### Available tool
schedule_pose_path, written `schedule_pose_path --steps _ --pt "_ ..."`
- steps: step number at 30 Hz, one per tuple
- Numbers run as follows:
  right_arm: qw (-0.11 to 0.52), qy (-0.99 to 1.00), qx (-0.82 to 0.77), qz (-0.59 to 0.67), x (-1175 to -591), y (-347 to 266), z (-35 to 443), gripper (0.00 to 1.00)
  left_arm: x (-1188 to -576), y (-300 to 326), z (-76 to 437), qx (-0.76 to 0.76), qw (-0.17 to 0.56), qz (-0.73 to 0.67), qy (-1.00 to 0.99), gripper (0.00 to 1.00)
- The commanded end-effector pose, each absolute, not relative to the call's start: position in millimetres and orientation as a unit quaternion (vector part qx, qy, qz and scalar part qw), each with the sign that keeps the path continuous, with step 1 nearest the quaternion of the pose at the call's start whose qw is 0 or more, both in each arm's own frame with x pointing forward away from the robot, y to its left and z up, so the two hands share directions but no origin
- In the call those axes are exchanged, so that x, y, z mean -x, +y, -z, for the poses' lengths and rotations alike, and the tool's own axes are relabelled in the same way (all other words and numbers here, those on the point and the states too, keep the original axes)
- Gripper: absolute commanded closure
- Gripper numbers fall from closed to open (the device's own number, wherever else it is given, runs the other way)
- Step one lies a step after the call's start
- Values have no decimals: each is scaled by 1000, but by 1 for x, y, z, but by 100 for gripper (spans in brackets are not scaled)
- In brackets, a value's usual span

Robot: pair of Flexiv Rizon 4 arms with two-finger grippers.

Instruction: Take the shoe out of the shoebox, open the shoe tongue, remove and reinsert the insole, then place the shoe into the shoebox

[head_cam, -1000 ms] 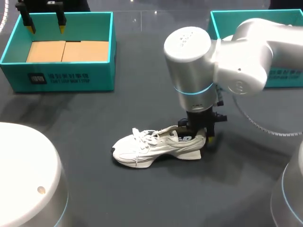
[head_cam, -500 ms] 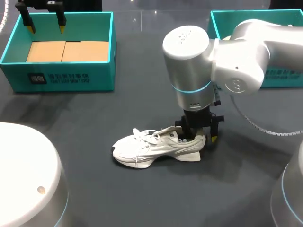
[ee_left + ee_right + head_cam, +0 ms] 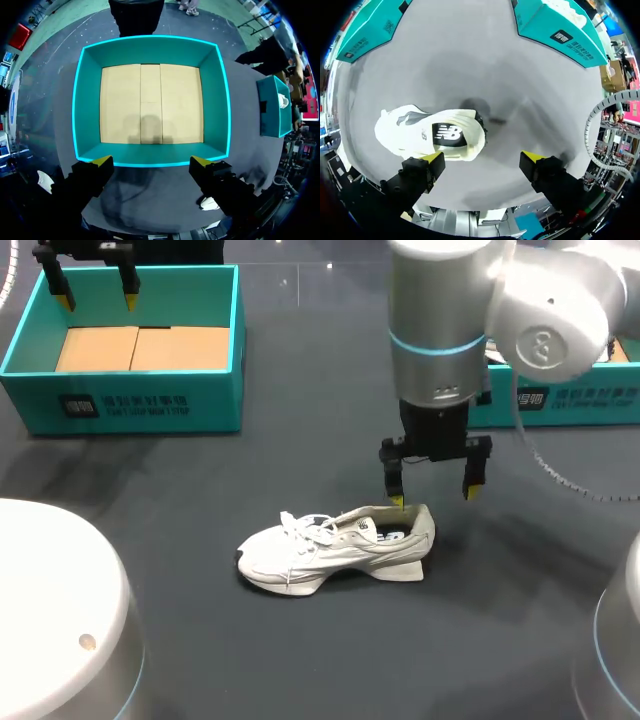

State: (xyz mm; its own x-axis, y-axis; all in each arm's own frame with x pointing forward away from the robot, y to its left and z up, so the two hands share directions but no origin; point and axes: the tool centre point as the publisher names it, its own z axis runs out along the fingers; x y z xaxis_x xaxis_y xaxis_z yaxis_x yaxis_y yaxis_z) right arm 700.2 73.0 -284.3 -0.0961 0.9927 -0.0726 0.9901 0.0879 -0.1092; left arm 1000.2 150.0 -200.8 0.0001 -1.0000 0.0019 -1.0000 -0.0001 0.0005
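In the head view, the white shoe (image 3: 335, 548) lay on its sole on the dark table (image 3: 200, 490), well apart from the teal shoebox (image 3: 120, 405) at the far left. So the first step, taking it out, was done. The right gripper (image 3: 432, 497) hung just above the heel with its fingers apart and nothing between them. One yellow tip sat close over the collar, the other off to the side of the heel. The left gripper (image 3: 98, 300) hovered over the shoebox's far wall, also spread and empty. A second teal box (image 3: 560, 400) stood at the far right behind the right arm.

In the left wrist view, the left gripper (image 3: 151, 161) stood wide open above the shoebox (image 3: 216, 100). Only its bare cardboard floor (image 3: 150, 102) showed inside.

In the right wrist view, the right gripper (image 3: 484, 158) was open and the shoe (image 3: 420, 135) lay below it. The heel opening was nearest the fingers, and a printed insole (image 3: 447, 133) showed inside it. The insole appeared seated. Whether it had already been taken out and put back, or not yet touched, could not be told, nor could the tongue's state. The shoe's return to the shoebox clearly remained.
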Motion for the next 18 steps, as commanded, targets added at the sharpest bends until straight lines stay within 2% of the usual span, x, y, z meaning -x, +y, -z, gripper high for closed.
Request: schedule_pose_path --steps 1,11,18 --pt "69 -805 588 31 -697 48 261 0 -1000 150 200 -707 0 0 -707 0" --pt "93 -882 454 89 -694 29 243 0 -1000 150 200 -707 0 0 -707 0" --pt "93 -882 454 89 -694 29 243 0 -1000 150 200 -707 0 0 -707 0"
